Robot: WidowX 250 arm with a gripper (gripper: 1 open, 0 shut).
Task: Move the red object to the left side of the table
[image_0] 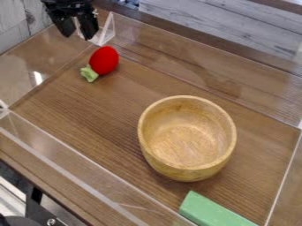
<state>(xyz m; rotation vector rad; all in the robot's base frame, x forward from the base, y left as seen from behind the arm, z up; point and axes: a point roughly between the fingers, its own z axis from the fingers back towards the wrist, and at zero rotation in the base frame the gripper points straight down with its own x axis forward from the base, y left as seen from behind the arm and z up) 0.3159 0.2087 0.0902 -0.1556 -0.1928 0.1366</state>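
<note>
Black and hanging at the top left of the view, the tool stands over the far left corner of the counter, its two fingers spread wide with nothing between them. It points steeply downward. The red object lies on the wood just below and to the right of it in the picture, nearer the camera, close by but clear of the fingers. Its small green leafy end points down and to the left, toward the near left wall, so its long axis runs on a slant across the counter, not square to the edges. Judging by this layout, the coming move turns on keeping clear of the red body, which already lies at the left side. The wooden bowl and the green block sit well apart from it, toward the near right.
</note>
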